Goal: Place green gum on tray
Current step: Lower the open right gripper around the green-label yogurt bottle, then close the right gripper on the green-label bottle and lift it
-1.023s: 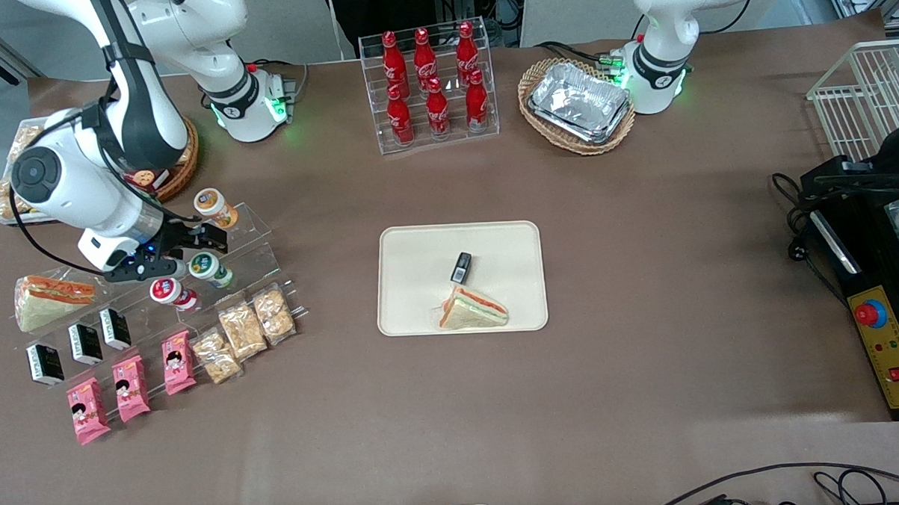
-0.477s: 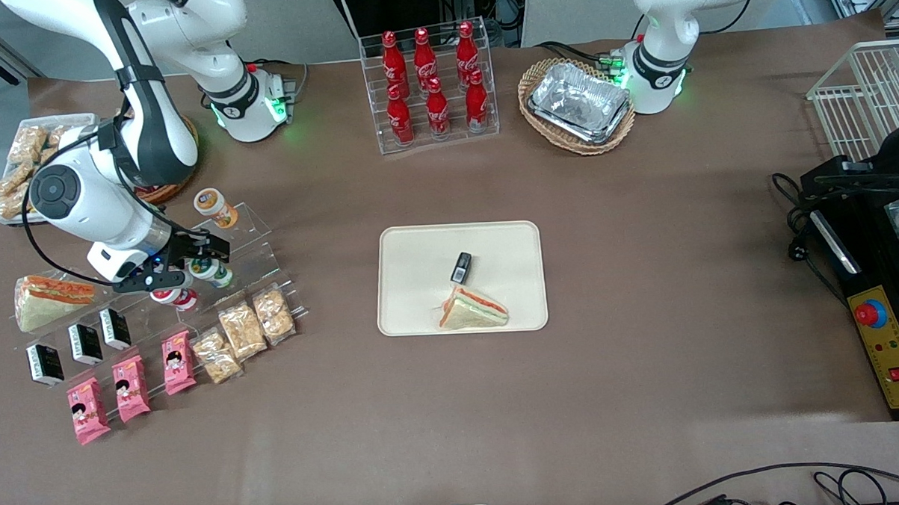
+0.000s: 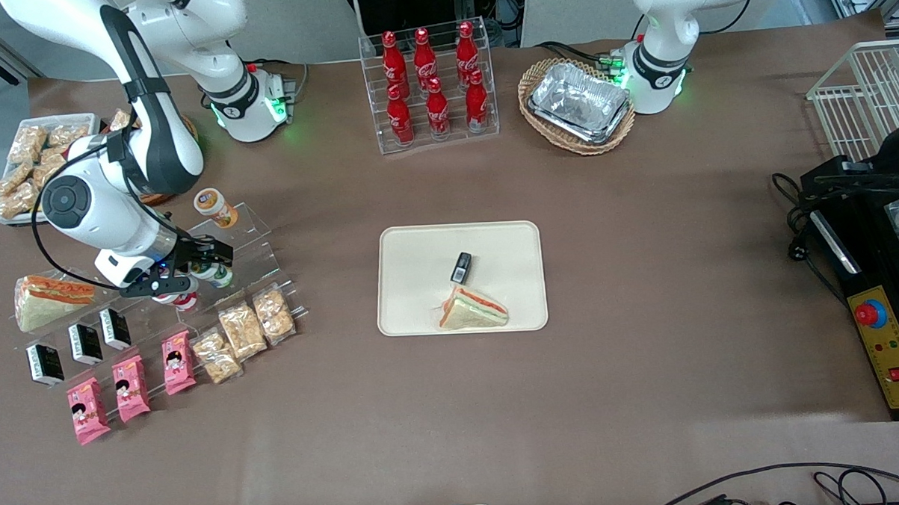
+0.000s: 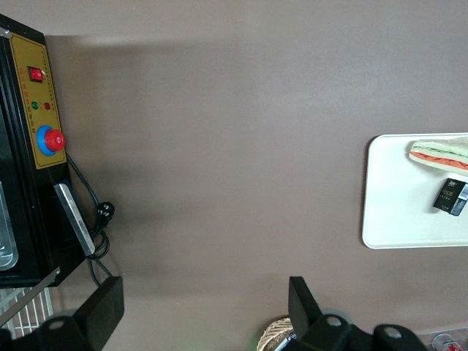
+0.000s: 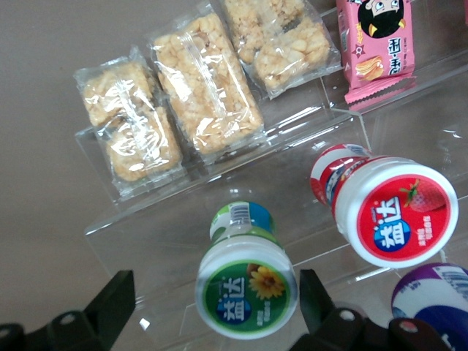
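Observation:
The green gum (image 5: 247, 281), a small white bottle with a green-rimmed lid, lies on a clear acrylic stepped shelf (image 5: 146, 241). In the front view the green gum (image 3: 219, 275) is partly covered by my right gripper (image 3: 196, 266). My right gripper (image 5: 213, 307) is open, with one black finger (image 5: 110, 300) on each side of the bottle's lid, not touching it. The cream tray (image 3: 412, 246) lies at the table's middle, well away toward the parked arm's end; it also shows in the left wrist view (image 4: 387, 205).
A red-lidded bottle (image 5: 395, 219) and a purple-lidded one (image 5: 435, 300) lie beside the green gum. Granola packets (image 5: 205, 88) and pink packets (image 3: 129, 387) lie nearer the front camera. A sandwich (image 3: 472, 311) and a small black pack (image 3: 461, 267) are on the tray.
My right gripper has moved along the shelf toward the green gum and lowered; its fingers now straddle the bottle and cover its lid in the front view.

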Tool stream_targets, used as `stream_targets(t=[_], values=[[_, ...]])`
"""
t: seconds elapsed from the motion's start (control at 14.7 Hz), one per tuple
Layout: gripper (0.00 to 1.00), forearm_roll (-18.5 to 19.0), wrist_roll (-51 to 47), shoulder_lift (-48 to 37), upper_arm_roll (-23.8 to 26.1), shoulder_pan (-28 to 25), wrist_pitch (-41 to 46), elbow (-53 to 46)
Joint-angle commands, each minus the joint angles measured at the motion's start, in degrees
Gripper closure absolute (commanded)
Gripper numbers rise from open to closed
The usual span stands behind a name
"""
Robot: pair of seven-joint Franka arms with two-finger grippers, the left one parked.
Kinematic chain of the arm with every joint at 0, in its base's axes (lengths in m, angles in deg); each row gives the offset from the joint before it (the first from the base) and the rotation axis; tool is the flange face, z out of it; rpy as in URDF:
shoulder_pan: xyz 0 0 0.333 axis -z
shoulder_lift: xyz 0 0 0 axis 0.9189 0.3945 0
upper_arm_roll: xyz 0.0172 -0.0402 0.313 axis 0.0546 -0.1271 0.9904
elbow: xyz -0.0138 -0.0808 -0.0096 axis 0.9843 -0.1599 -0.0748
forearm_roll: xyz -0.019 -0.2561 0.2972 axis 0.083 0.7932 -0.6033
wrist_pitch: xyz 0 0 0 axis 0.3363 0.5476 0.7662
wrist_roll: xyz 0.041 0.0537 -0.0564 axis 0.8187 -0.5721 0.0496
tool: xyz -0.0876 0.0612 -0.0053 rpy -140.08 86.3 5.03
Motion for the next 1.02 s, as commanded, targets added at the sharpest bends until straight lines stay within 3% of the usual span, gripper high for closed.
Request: stream_targets(t=[0.0,0.41,0.95], values=[[0.00,2.8,-0.9,0.9,0.0,0.7,-3.0,0.9],[0.04,2.9,-0.5,1.5,0.0,1.5,-3.7,1.0],[0.61,3.0,2.1,1.3,0.0,1.5,-3.4,1.0]])
